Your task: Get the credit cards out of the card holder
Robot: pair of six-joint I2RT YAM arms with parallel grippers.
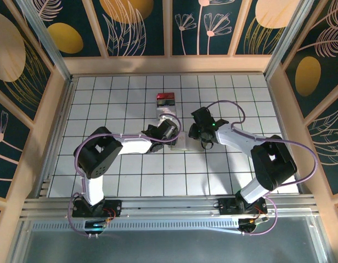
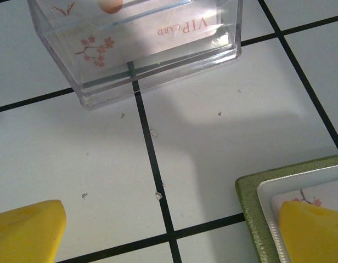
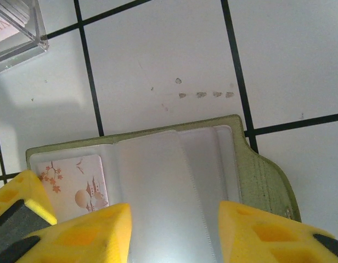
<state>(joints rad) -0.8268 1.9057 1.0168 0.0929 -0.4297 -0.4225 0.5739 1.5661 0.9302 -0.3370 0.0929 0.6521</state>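
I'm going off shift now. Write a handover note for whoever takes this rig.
Left gripper: open, low near the clear box, one finger over the holder.
Right gripper: open, straddling the holder's clear sleeves.
Done: holder lies open on the table; a VIP card is in the clear box.
To do: a blossom card sits in the holder's pocket; pull it out.

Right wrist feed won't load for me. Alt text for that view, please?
The olive-green card holder lies open on the white tiled table, clear sleeves up, a blossom-print card in the pocket at left. The right claw is over its near edge, yellow fingers apart. A clear plastic box sits at top left.
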